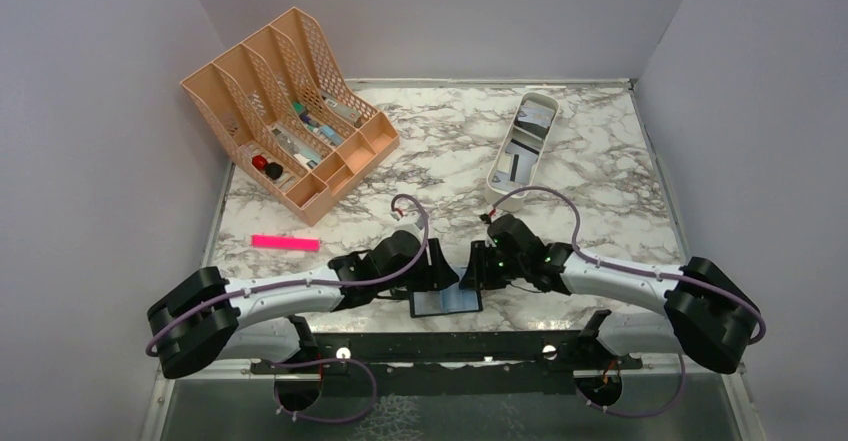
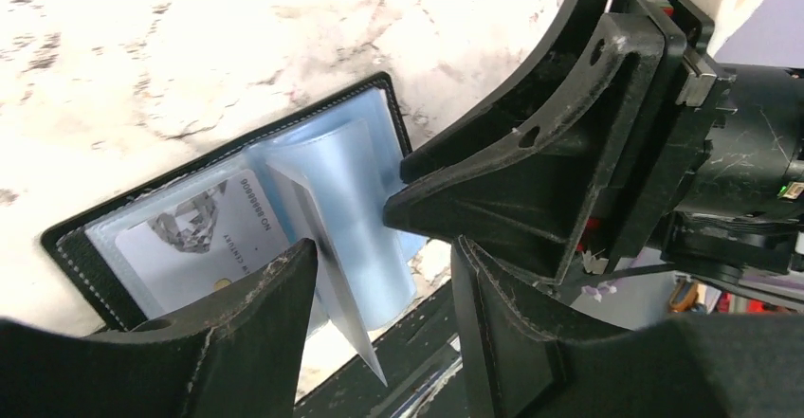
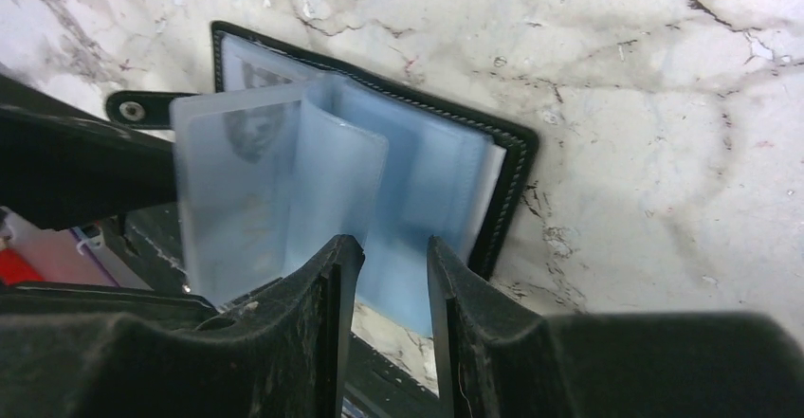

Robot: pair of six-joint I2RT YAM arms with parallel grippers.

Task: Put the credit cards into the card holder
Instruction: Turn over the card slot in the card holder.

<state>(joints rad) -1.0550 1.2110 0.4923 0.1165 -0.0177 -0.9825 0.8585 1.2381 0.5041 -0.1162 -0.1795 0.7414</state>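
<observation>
The tabletop (image 1: 600, 181) is smooth, with a white marble look and grey veins. The card holder (image 3: 446, 162) has a black, matt, leather-like cover with pale stitching along its edge. Its sleeves (image 2: 351, 190) are clear bluish plastic, smooth and faintly shiny. A card (image 2: 190, 238) inside one looks like silvery-white plastic. The left claw (image 2: 384, 257) and right claw (image 3: 393, 247) are matt black plastic, scuffed grey at the edges. The far-left organiser (image 1: 290, 111) is peach latticed plastic, and the far-right tray (image 1: 500, 176) is smooth white plastic.
</observation>
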